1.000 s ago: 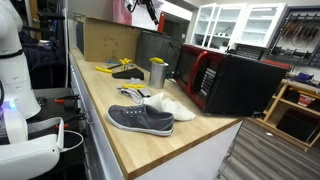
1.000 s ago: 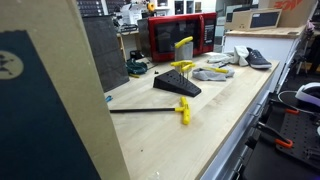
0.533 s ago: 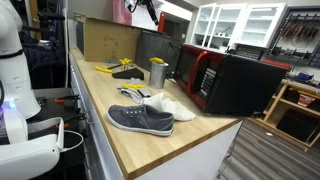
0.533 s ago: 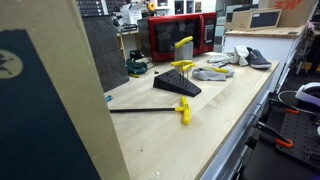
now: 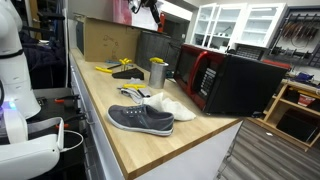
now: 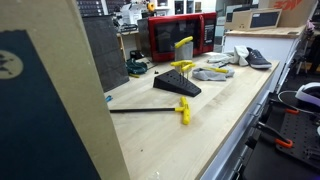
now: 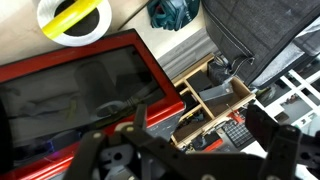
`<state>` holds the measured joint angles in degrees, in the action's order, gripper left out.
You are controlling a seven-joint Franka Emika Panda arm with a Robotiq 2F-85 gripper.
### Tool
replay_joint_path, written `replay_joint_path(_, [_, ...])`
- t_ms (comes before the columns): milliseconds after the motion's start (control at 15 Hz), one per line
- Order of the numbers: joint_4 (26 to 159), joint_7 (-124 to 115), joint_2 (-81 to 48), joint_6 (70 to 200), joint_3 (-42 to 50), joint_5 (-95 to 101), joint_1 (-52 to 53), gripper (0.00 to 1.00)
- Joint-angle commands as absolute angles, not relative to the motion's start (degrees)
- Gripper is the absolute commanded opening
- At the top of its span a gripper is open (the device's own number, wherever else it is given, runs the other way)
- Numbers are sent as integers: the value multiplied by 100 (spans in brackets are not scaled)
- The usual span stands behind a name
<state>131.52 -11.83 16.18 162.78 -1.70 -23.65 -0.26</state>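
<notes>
- We're up high: the gripper [image 5: 147,9] hangs well above the microwave [image 5: 225,80], jaws spread wide, nothing in them.
- The metal cup [image 7: 75,20], yellow piece inside, stands on the table [image 5: 130,140] just beside the microwave's door.
- We judge this an approach; reaching the cup calls for a long, lined-up descent.

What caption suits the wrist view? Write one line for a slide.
Open jaws hang above a red-framed black microwave oven, beside a white-rimmed round cup holding a yellow tool.
</notes>
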Motion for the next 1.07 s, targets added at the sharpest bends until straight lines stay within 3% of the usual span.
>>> replay_joint_path(0, [12783, -1695, 1125, 16207, -225, -2003, -117, 100])
replay_joint_path(467, [12366, -4587, 415, 16031, -644, -212, -787, 100])
replay_joint_path(1000, [12084, -6647, 312, 15658, -820, 104, -694, 100])
